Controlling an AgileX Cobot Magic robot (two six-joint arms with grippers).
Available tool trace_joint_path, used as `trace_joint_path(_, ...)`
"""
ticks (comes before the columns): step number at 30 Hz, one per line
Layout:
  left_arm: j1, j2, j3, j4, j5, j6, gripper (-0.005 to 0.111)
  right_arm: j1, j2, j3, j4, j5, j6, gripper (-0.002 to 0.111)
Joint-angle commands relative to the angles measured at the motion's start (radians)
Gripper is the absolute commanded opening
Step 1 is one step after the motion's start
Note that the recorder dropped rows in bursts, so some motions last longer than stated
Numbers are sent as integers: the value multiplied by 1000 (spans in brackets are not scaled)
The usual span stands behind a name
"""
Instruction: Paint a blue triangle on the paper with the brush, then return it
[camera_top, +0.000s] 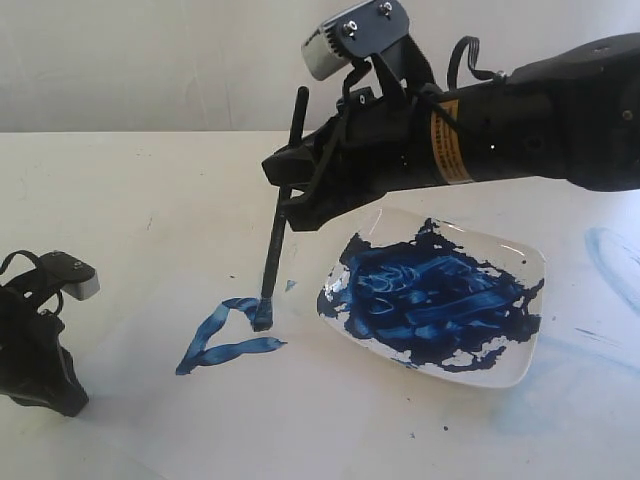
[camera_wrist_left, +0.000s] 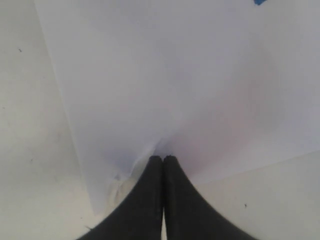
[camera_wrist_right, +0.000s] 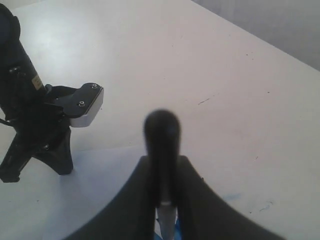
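My right gripper (camera_top: 288, 190) is shut on the black brush (camera_top: 277, 235), which stands nearly upright. Its blue bristle tip (camera_top: 263, 318) touches the paper (camera_top: 150, 400) at the right corner of the blue triangle (camera_top: 228, 335), a rough streaky outline left of the dish. In the right wrist view the brush handle (camera_wrist_right: 162, 150) sits clamped between the fingers. My left gripper (camera_wrist_left: 163, 159) is shut, its fingertips pressing down on the paper (camera_wrist_left: 165, 75) near one corner, where the sheet wrinkles. The exterior view shows that left gripper (camera_top: 40, 395) low at the far left.
A white dish (camera_top: 520, 345) smeared with dark-blue paint (camera_top: 430, 295) lies right of the triangle. Pale-blue stains (camera_top: 615, 255) mark the table at the far right. The left arm (camera_wrist_right: 35, 125) shows in the right wrist view.
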Motion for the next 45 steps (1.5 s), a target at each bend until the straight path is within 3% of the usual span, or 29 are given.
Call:
trace_joint_path(1, -6, 2, 8, -14, 22, 2, 0, -6, -10, 1, -6, -4, 9, 0)
trace_joint_path(15, -6, 2, 8, -16, 22, 2, 0, -6, -1, 1, -6, 78, 3, 0)
trace_joint_path(23, -6, 2, 8, -16, 24, 2, 0, -6, 44, 0, 88, 33, -91, 0)
trace_joint_path(29, -6, 2, 8, -16, 24, 2, 0, -6, 47, 0, 25, 12, -93, 0)
trace_joint_path(34, -6, 2, 8, -16, 23, 2, 0, -8, 13, 0, -6, 35, 8, 0)
trace_joint_path(45, -6, 2, 8, -18, 33, 2, 0, -13, -15, 0, -6, -7, 32, 0)
